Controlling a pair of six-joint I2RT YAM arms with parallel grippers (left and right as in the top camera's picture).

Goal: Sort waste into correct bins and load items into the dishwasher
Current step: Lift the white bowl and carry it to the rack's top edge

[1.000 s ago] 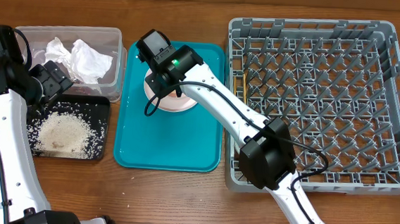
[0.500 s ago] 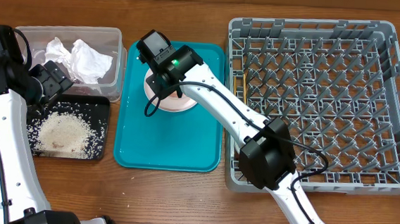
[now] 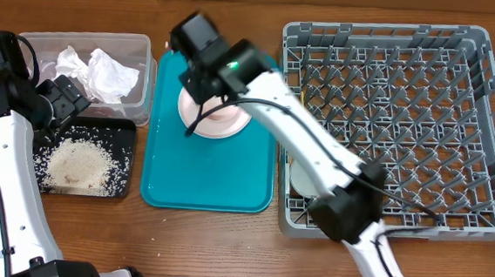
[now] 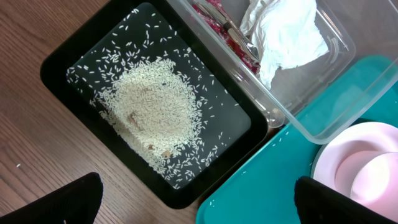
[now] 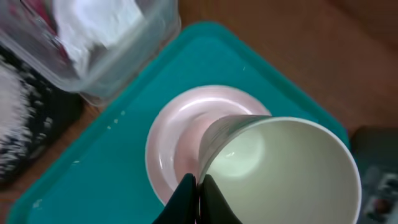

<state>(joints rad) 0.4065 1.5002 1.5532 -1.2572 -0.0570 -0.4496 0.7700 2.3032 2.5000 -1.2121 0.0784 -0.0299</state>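
Right gripper (image 5: 198, 186): jaws pinched tight on the near rim of the small white cup (image 5: 280, 168), one finger inside the wall and one outside. The cup is tilted, mouth toward the wrist camera, directly over the pink plate (image 5: 174, 137). Whether its base touches the plate cannot be told. The plate sits in the far half of the teal tray (image 5: 112, 168), with bare teal surface showing on every side of it and more toward the near edge. The grey dish rack (image 3: 388, 122) lies just beside the tray on the right, its raised lattice wall facing it. The clear tub (image 3: 140, 44) borders the tray on the left and holds napkins (image 3: 104, 72) and a red wrapper (image 4: 217, 25). Left gripper (image 4: 202, 202): fingers spread wide, holding nothing, above the black tray (image 3: 126, 130) of rice (image 3: 75, 161) on the wooden table (image 3: 223, 242).
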